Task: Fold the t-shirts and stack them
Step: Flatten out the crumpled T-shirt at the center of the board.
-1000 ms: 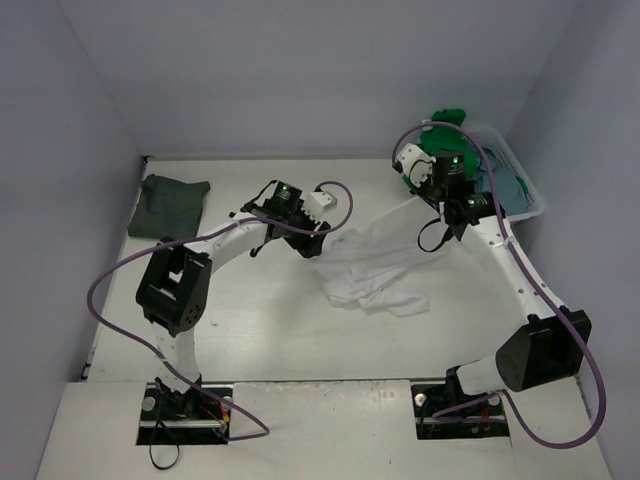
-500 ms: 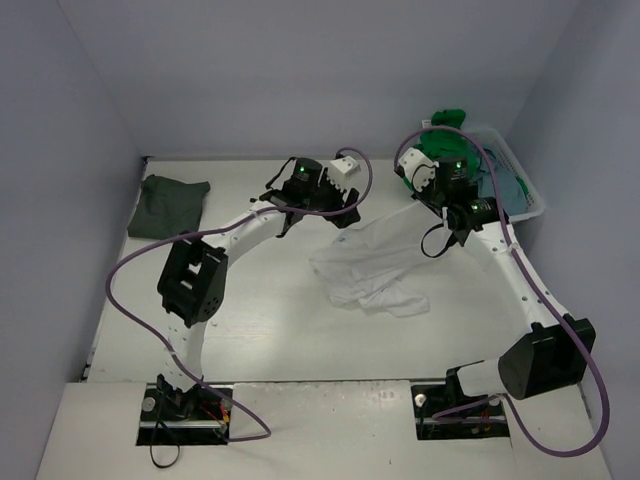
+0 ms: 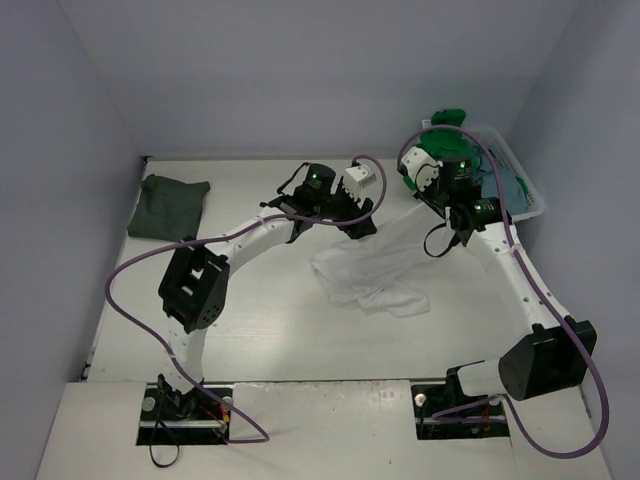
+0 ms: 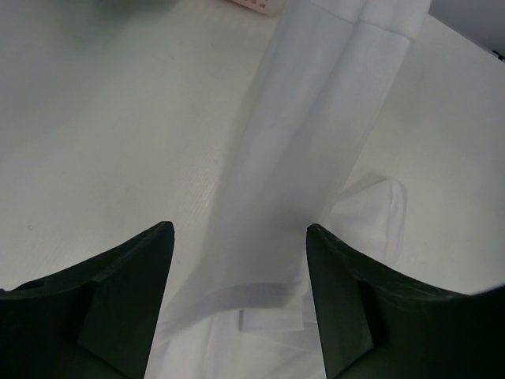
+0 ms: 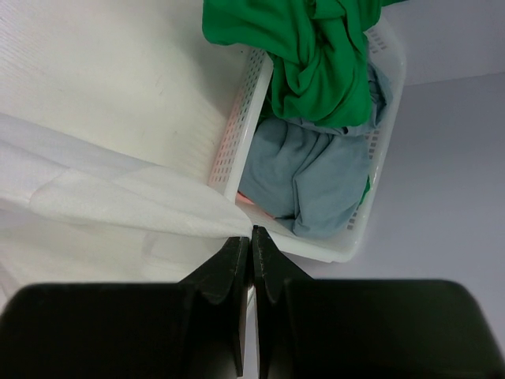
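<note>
The white t-shirt [image 3: 372,268] lies crumpled mid-table, with one edge pulled up taut toward the far right. My right gripper [image 3: 433,206] is shut on that raised edge, as the right wrist view shows [image 5: 251,234], next to the basket. My left gripper [image 3: 360,220] is open and hovers over the stretched strip of white shirt [image 4: 300,142], its jaws either side of a hem [image 4: 237,229], not touching it. A folded dark grey t-shirt [image 3: 170,205] lies at the far left. The green t-shirt [image 5: 316,55] and the blue-grey t-shirt [image 5: 308,174] are bunched in the basket.
The white slotted basket [image 3: 533,207] stands at the far right corner against the wall; its rim [image 5: 237,134] is just beyond my right fingertips. Purple cables loop off both arms. Walls close in the table on the left, back and right.
My left arm has swung right and farther out, from the shirt's left edge to over its raised strip. My right gripper has drawn the held edge slightly toward the basket.
</note>
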Motion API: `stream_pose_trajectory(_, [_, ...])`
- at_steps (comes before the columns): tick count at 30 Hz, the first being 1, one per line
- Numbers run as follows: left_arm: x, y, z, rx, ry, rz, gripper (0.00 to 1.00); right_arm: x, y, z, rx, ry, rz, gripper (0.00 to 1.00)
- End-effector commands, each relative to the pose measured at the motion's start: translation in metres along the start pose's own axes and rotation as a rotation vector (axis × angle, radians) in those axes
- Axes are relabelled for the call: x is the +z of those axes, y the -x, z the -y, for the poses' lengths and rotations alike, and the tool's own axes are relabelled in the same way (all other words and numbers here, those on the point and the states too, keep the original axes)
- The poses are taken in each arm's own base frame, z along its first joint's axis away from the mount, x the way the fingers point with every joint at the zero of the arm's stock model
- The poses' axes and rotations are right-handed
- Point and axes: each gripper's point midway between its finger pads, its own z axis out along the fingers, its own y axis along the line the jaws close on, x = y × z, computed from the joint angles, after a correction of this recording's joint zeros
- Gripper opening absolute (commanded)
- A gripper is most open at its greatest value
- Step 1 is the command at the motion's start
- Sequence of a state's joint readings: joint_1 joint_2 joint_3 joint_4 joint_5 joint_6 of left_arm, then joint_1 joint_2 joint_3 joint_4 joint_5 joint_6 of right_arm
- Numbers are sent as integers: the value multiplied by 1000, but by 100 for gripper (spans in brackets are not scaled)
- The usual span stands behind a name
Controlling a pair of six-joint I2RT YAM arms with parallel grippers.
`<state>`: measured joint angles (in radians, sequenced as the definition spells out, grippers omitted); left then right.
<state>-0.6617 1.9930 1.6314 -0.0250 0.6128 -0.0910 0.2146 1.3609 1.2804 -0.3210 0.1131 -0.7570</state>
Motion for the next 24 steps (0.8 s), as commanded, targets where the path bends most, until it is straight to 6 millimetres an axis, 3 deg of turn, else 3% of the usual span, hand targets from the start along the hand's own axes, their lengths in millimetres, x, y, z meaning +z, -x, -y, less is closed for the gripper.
stream_pose_trajectory(1, [-36, 69, 24, 83, -20, 156, 63, -8, 8, 10, 32, -36, 49, 0])
stream_pose_trajectory(11, [-45, 80, 34, 100, -42, 184, 63, -5, 9, 5, 41, -15, 56, 0])
stream_pose_trajectory(17, [-21, 71, 39, 72, -82, 158, 63, -9, 14, -6, 62, 41, 86, 0])
stream_pose_trajectory(24, [-1, 74, 55, 73, -112, 112, 63, -8, 22, -44, 91, 212, 135, 0])
